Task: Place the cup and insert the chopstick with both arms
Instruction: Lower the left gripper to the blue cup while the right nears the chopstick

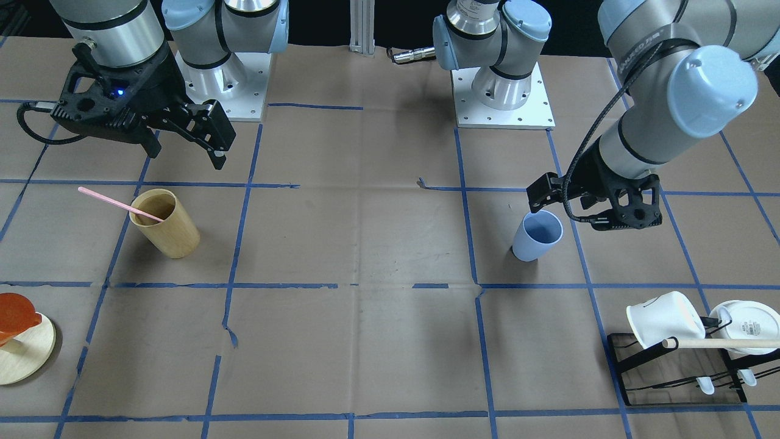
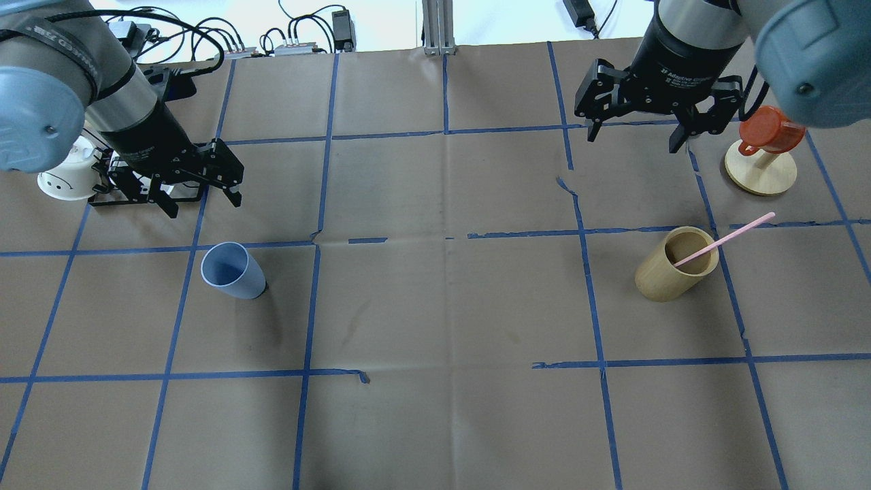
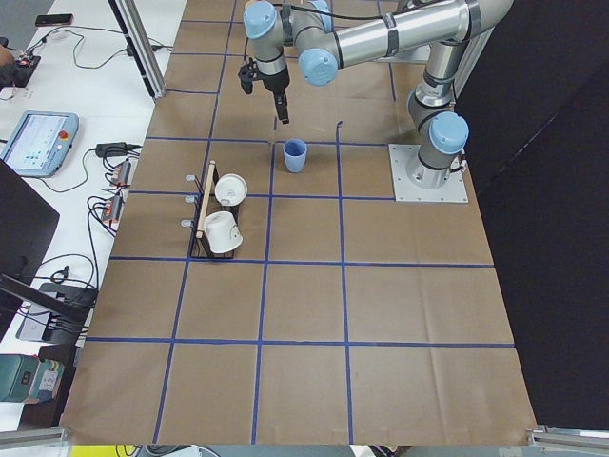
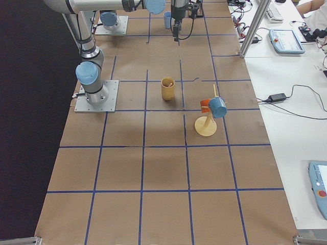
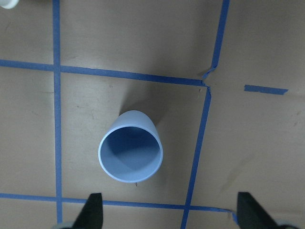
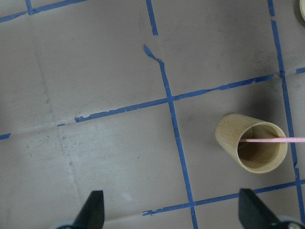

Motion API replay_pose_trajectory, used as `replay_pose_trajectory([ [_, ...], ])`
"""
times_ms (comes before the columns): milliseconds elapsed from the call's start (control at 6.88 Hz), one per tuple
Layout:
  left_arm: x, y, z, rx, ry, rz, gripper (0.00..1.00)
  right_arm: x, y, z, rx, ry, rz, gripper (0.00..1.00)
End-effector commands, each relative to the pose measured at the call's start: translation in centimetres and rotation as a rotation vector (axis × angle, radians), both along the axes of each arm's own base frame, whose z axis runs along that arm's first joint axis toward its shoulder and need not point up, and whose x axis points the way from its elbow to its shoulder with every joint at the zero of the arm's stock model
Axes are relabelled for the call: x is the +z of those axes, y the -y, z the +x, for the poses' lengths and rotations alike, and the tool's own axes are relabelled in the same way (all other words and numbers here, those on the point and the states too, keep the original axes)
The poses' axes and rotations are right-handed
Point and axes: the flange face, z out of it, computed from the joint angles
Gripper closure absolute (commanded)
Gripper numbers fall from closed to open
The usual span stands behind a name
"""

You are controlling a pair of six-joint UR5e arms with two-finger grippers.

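A: Blue cup (image 2: 233, 270) upright on counter (image 2: 442, 306), left half, right below left hand (image 2: 204, 206); that hand's spread wide, empty.
B: Chopstick (image 2: 725, 238)?
A: Slanted in wooden cup (image 2: 674, 267), free end toward counter's right end. Right hand (image 2: 634, 141) nearest, released, empty.

Wooden cup (image 2: 670, 272) upright; white mugs (image 1: 664, 318) (two) on a rack (image 1: 670, 381).

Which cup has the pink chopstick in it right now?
The tan wooden cup, with the chopstick leaning out of its mouth. The blue cup stands empty.
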Motion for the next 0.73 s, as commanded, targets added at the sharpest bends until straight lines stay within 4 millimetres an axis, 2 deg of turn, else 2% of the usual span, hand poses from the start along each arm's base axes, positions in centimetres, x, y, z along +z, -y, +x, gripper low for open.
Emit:
replay_pose_trajectory([
  [0, -3.5, -0.8, 0.4, -0.006, 0.0, 0.003, 0.0, -1.0, 0.3, -0.2, 0.241, -0.01, 0.005, 0.01],
  [145, -4.1, -1.0, 2.2, -0.002, 0.002, 0.005, 0.0, -1.7, 0.6, -1.5, 0.365, -0.008, 0.014, 0.0],
  [291, -5.4, -0.9, 3.7, -0.009, 0.0, -0.007, 0.02, -2.3, 0.9, -3.8, 0.46, -0.01, 0.024, 0.0],
  [436, -6.5, -0.8, 4.6, -0.006, 0.005, -0.033, 0.01, -2.7, 1.0, -6.9, 0.589, -0.008, 0.028, 0.0],
  [581, -7.0, -0.9, 4.7, -0.014, 0.004, -0.024, 0.01, -3.5, 1.2, -9.3, 0.778, -0.004, 0.029, 0.01],
])
